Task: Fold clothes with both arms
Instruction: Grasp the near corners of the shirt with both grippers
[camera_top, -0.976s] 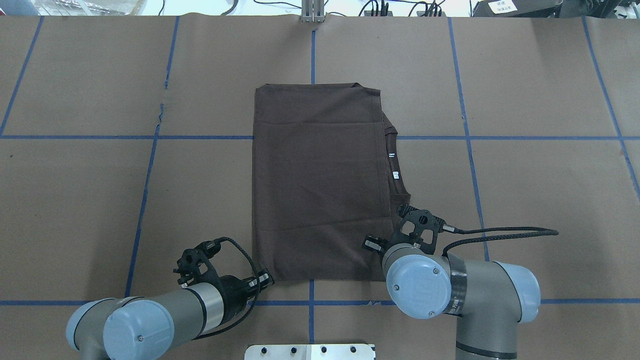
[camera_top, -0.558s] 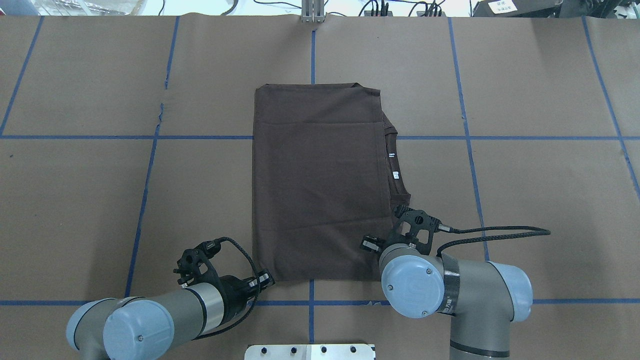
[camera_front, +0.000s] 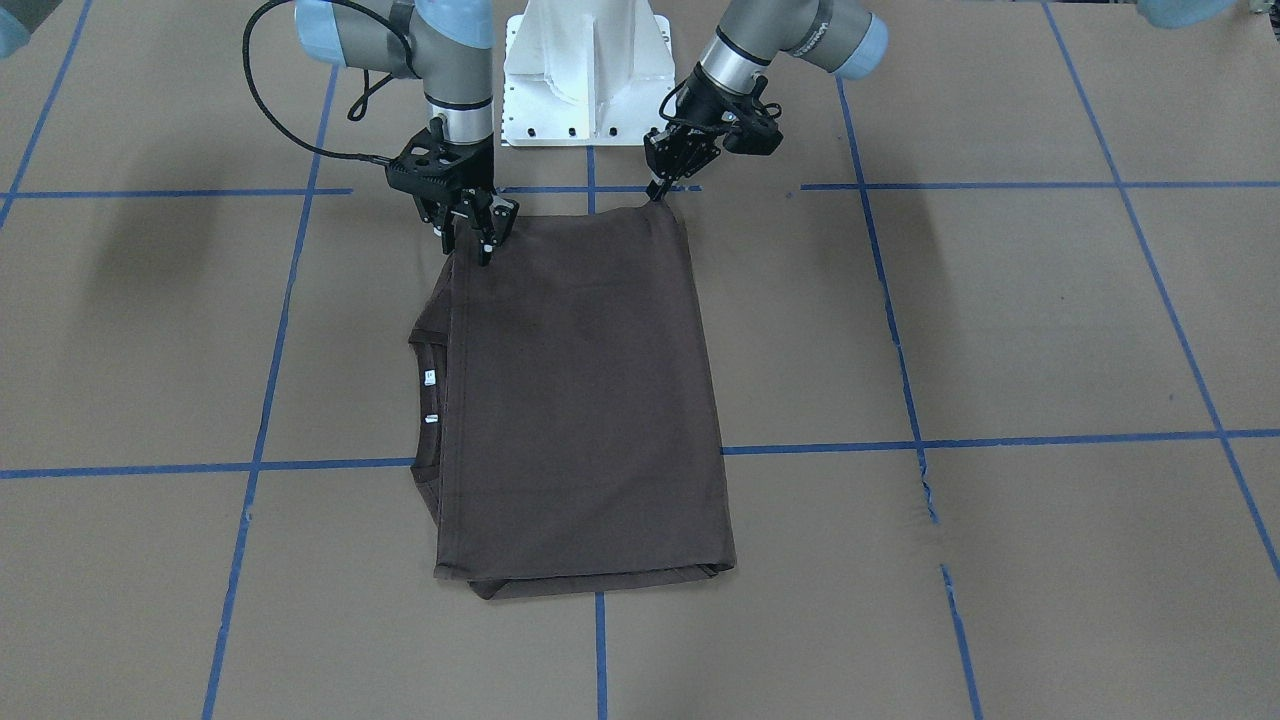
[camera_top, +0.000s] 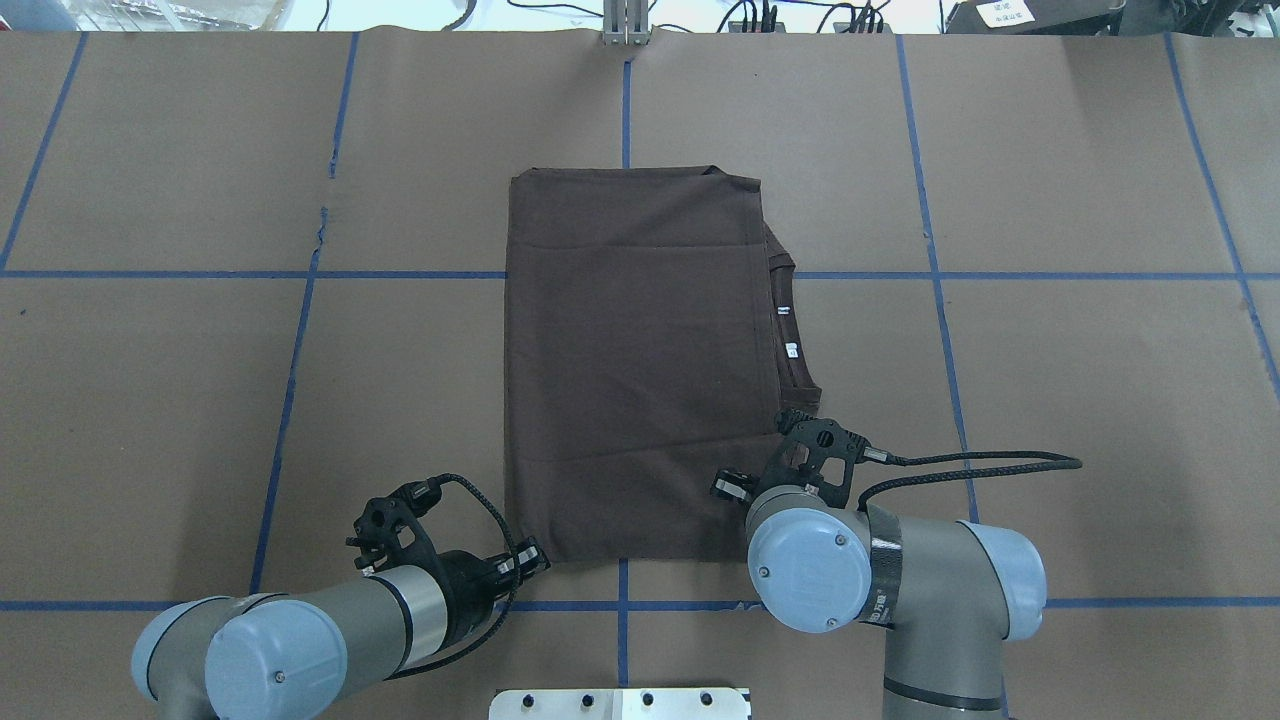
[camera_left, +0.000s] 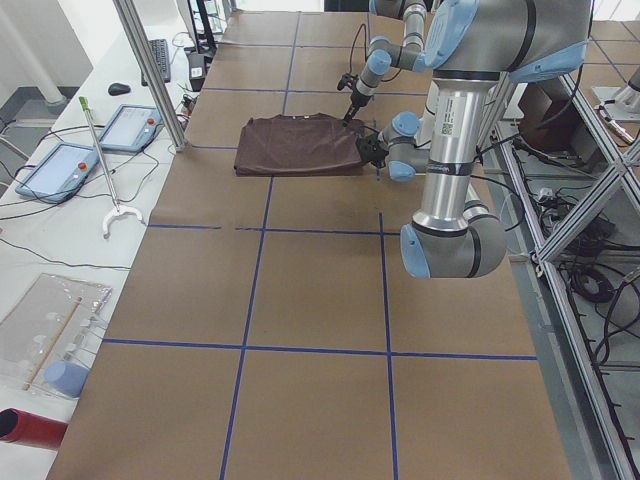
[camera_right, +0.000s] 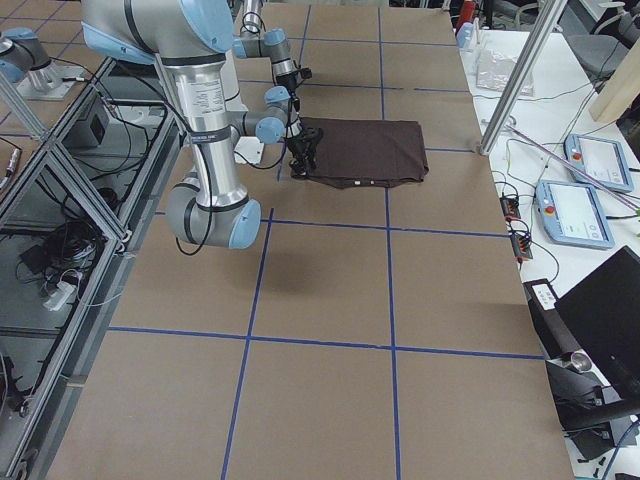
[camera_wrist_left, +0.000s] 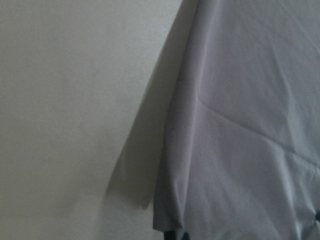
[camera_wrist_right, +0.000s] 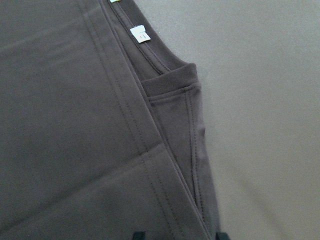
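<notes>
Fingers (camera_front: 661, 183) of left gripper (camera_front: 656, 198) pinched shut on a T-shirt (camera_top: 640, 370) corner; right gripper (camera_front: 468, 245) fingers (camera_front: 487, 235) narrowly apart.
Dark brown T-shirt lies folded into a rectangle on the table (camera_top: 1050, 350), just ahead of the white pedestal base (camera_front: 580, 70). Left gripper holds one base-side corner, slightly raised. Right gripper straddles the other base-side corner below the collar (camera_top: 792, 340), cloth edge between its tips, not clamped.

Brown paper (camera_top: 1100, 400) covers the table, marked into squares by blue tape lines (camera_top: 287, 400). On the white side bench (camera_left: 40, 230) lie two tablets (camera_left: 128, 127), a keyboard (camera_left: 160, 60), a mouse (camera_left: 118, 89), a long reach-grabber (camera_left: 100, 160), a clear plastic bag (camera_left: 50, 330) and a red cylinder (camera_left: 30, 428).
</notes>
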